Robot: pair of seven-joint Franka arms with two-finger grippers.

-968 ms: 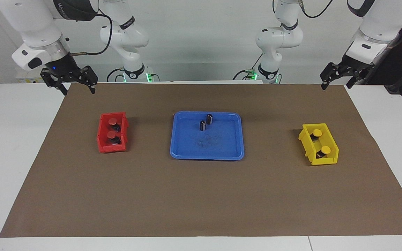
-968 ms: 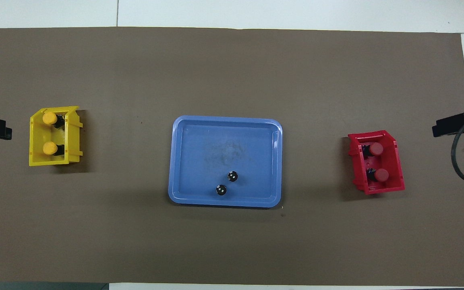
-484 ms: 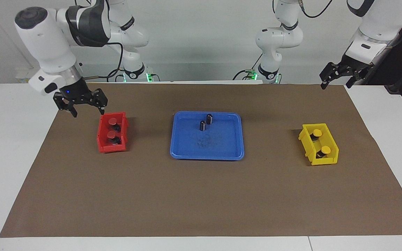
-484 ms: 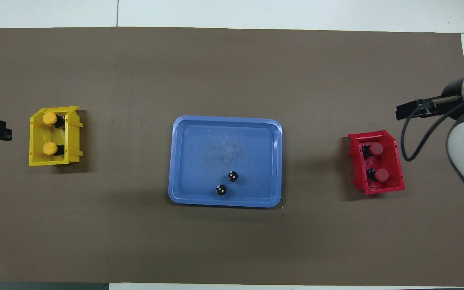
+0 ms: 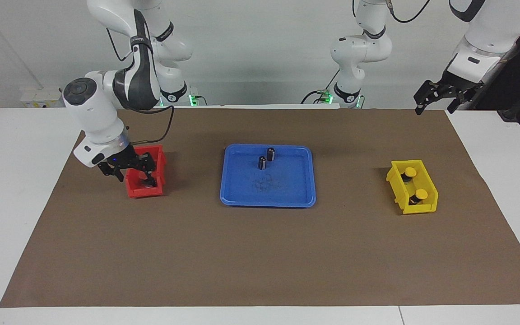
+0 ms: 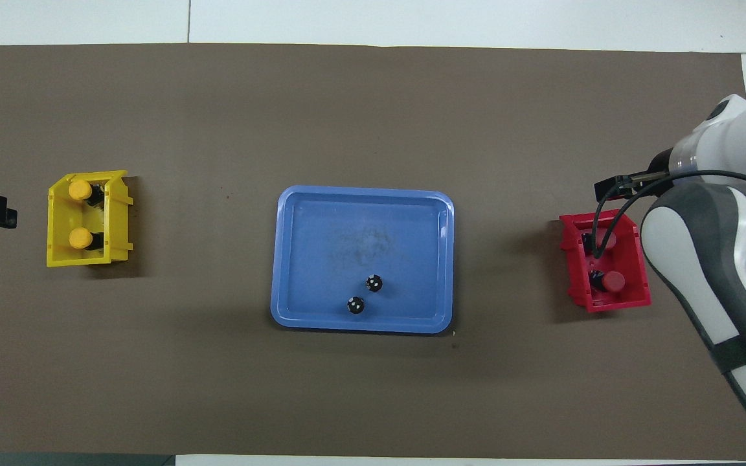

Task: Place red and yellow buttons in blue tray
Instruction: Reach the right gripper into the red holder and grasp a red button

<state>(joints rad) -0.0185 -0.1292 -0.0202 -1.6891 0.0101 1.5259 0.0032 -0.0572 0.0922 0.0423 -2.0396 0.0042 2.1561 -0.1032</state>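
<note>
Two red buttons lie in a small red bin (image 5: 145,191) (image 6: 574,272) at the right arm's end: the one nearer the robots (image 6: 614,280) shows fully, the farther one (image 6: 608,240) partly, under a cable. My right gripper (image 5: 136,180) is open and low over that bin, its fingers above the edge farther from the robots and hiding both buttons in the facing view. Two yellow buttons (image 5: 410,171) (image 5: 421,194) (image 6: 79,189) (image 6: 79,238) sit in a yellow bin (image 5: 393,178) (image 6: 115,220). The blue tray (image 5: 287,189) (image 6: 321,246) lies mid-table. My left gripper (image 5: 435,107) waits open, raised over the mat's short edge by its base.
Two capless dark cylinders (image 5: 271,154) (image 5: 262,163) (image 6: 373,283) (image 6: 355,305) stand in the tray's part nearer the robots. A brown mat (image 5: 260,253) covers the table. The right arm's forearm (image 6: 703,272) reaches in beside the red bin.
The right arm swung down from high over the mat's edge and its open gripper came low over the red bin. The left arm and all objects stayed still.
</note>
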